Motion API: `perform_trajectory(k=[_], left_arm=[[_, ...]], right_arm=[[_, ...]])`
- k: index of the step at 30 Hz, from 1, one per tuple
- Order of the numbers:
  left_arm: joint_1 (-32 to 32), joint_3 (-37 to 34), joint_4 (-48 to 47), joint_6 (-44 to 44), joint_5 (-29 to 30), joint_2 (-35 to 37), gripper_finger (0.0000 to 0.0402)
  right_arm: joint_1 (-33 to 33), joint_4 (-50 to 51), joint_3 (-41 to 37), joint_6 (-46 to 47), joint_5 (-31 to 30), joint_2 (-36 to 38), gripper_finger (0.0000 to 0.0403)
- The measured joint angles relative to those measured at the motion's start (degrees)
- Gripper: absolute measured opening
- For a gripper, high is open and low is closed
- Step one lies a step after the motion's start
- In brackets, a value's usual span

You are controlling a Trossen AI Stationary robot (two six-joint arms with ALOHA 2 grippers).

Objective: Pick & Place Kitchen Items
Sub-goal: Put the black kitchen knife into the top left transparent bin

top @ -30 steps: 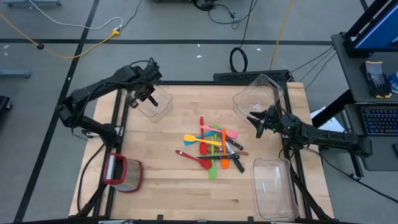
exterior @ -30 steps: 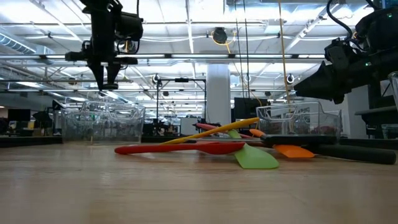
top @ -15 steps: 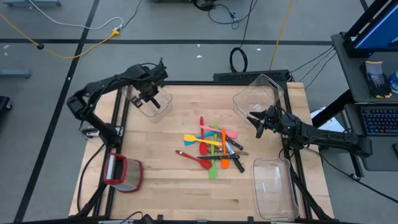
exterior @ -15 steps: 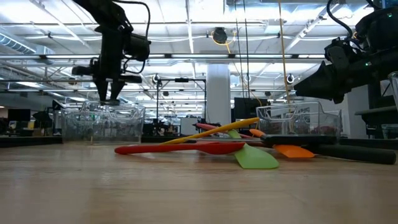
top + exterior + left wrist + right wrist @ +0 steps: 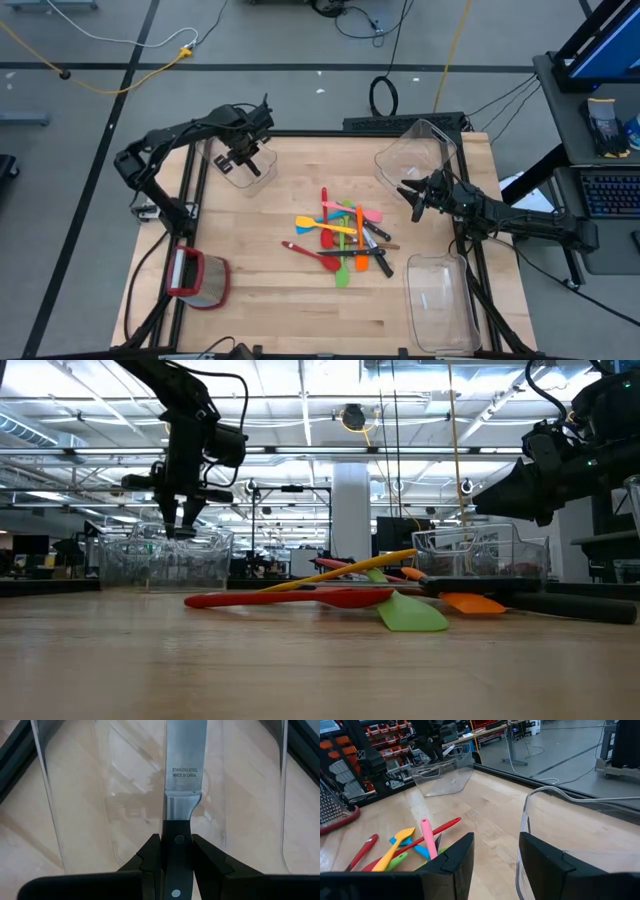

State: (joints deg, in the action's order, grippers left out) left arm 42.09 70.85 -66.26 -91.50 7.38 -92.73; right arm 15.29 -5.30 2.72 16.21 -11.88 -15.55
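High view: the left end effector (image 5: pixel 243 158) hangs over a clear plastic bin (image 5: pixel 262 172) at the upper left of the wooden worktop (image 5: pixel 270 270). In the left wrist view its two dark fingers (image 5: pixel 150 857) are clenched on the black riveted handle of a stainless-steel knife (image 5: pixel 183 775), the blade held roughly level above that bin.

At the middle of the high view lies a heap of slim coloured utensils (image 5: pixel 343 240): red, orange, yellow, green, blue and pink spatulas and spoons crossed over one another, with dark-handled pieces among them. In the low view a long red spatula (image 5: pixel 290 599) lies flat across the front of the heap, a yellow spoon (image 5: pixel 345 571) slants above it, and a green spatula blade (image 5: pixel 412 614) rests on the wood.

The right end effector (image 5: pixel 411 199) waits at the right of the high view, just beside a second clear bin standing upright; the right wrist view shows its fingers (image 5: pixel 451 857) released, apart and holding nothing. A third clear bin (image 5: pixel 440 300) sits at the lower right, and a red-rimmed metal grater (image 5: pixel 200 280) at the lower left.
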Motion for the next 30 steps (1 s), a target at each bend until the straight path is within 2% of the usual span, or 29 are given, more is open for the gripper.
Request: perform_trajectory(k=[13, 30], left_arm=[[0.1, 0.0, 0.1, 0.3, -0.5, -0.1, 0.0074], [0.1, -1.3, 0.6, 3.5, -2.5, -6.9, 0.0074]], right_arm=[[0.0, 0.0, 0.0, 0.0, 0.0, 0.0, 0.0153], [0.0, 0.0, 0.0, 0.0, 0.0, 0.0, 0.0153]])
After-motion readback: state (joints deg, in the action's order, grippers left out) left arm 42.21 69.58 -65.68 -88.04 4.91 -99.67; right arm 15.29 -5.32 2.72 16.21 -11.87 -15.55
